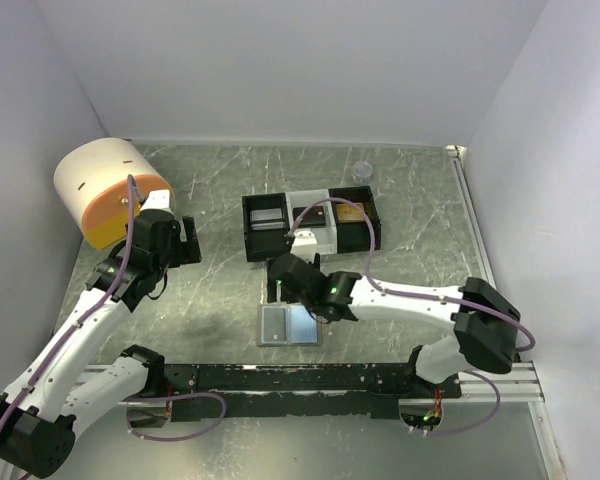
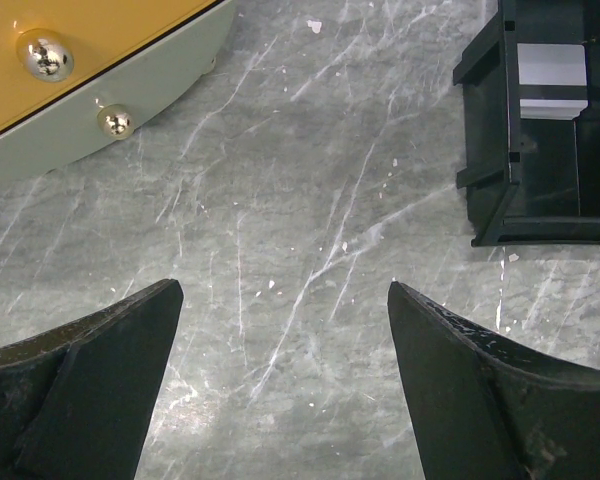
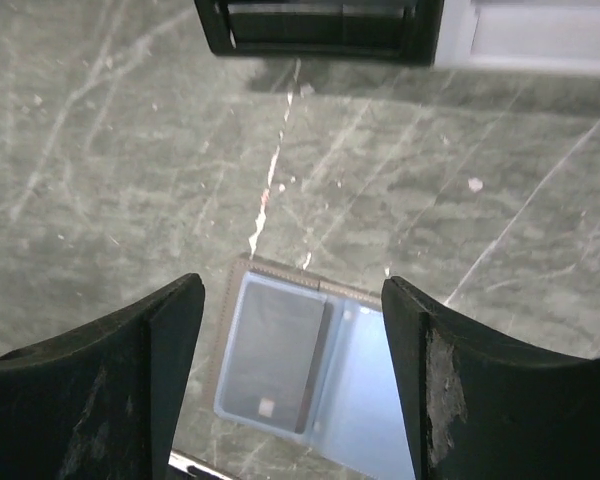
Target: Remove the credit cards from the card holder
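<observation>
The card holder (image 1: 288, 325) lies open and flat on the table in front of the arm bases, grey outside with pale blue lining. In the right wrist view, the card holder (image 3: 310, 370) shows a dark credit card (image 3: 273, 358) in its left pocket; the right leaf looks plain blue. My right gripper (image 3: 292, 287) hovers open just above the holder's far edge, nothing between its fingers; from above, the right gripper (image 1: 280, 288) sits between holder and tray. My left gripper (image 1: 190, 241) stands open over bare table at the left, and the left gripper (image 2: 282, 290) holds nothing.
A black-and-white three-compartment tray (image 1: 250, 228) stands behind the holder, with a grey card in its left bay and a brownish one in its right. A white and orange drum (image 1: 105, 190) sits at the back left. A small clear cap (image 1: 362, 172) lies at the back.
</observation>
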Robot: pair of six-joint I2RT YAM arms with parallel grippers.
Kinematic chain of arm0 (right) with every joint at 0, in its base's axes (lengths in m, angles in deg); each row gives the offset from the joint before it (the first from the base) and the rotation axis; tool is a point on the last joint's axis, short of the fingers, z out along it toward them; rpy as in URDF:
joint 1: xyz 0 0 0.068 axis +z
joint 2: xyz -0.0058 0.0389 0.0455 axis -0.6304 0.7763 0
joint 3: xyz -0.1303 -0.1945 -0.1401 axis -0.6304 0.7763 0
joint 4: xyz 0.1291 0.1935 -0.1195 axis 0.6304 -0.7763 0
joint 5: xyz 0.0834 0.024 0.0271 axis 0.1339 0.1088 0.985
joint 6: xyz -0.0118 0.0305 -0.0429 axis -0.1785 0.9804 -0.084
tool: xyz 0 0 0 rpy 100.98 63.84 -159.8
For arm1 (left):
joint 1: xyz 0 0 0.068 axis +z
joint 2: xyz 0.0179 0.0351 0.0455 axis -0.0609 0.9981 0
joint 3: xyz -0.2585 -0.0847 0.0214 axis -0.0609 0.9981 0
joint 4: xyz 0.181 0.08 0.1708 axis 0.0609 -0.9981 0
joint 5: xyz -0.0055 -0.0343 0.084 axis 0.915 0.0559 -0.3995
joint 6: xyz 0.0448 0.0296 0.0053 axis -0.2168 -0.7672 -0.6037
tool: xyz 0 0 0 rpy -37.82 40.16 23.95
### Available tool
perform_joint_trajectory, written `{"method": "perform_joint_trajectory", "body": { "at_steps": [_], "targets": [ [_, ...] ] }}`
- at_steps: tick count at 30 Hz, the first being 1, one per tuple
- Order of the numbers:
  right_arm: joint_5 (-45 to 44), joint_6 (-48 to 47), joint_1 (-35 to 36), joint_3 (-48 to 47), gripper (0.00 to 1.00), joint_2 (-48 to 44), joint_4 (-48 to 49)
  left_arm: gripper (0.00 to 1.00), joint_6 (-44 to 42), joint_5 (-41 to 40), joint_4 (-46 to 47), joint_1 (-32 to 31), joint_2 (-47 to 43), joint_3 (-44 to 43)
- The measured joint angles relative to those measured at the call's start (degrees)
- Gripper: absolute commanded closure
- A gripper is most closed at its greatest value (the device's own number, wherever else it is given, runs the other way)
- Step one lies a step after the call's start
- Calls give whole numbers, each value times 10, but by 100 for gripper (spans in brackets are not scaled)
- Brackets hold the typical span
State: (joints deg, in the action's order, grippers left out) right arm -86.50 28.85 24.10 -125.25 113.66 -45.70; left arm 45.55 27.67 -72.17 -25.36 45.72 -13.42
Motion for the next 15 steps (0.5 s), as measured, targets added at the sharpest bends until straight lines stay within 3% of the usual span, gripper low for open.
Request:
{"method": "perform_joint_trajectory", "body": {
  "at_steps": [7, 15],
  "targets": [
    [-36, 64, 60, -6, 32, 64, -40, 4, 0, 0, 0, 0, 0, 0],
    [-33, 85, 82, -21, 39, 115, -52, 5, 0, 0, 0, 0, 3, 0]
  ]
}}
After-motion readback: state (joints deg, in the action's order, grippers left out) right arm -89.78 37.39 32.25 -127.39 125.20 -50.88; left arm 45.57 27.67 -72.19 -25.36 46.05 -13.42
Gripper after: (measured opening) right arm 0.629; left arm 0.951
